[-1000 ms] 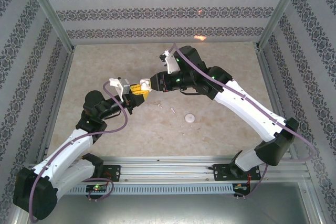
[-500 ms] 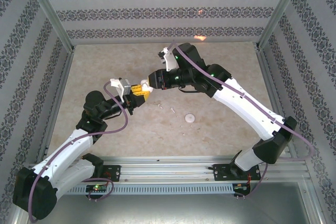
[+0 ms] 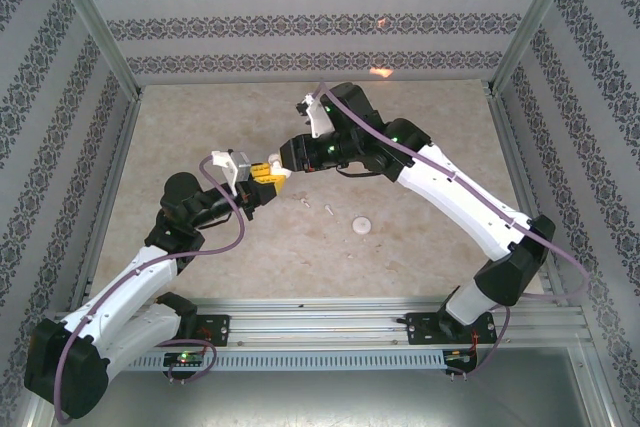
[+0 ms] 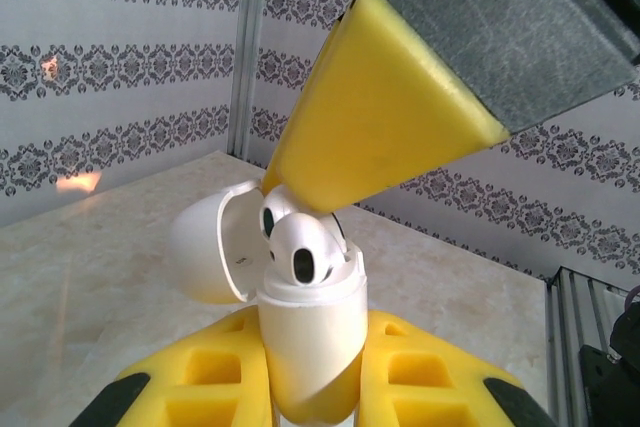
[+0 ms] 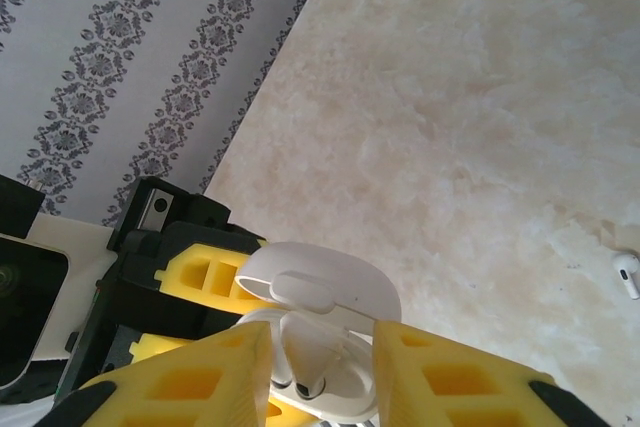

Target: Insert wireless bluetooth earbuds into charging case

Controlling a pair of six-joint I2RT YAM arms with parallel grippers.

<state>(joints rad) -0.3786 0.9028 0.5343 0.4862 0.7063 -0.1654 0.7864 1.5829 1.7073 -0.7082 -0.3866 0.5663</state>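
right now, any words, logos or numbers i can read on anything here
No text can be read anywhere.
The case and the earbuds in it are plain white, with no logo showing.
The wall carries only a floral pattern, no letters.

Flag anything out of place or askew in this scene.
A loose earbud lies on the table, apart from the charging case held lid-open in the left gripper. Two other earbuds stand proud of the case's sockets, not fully seated.
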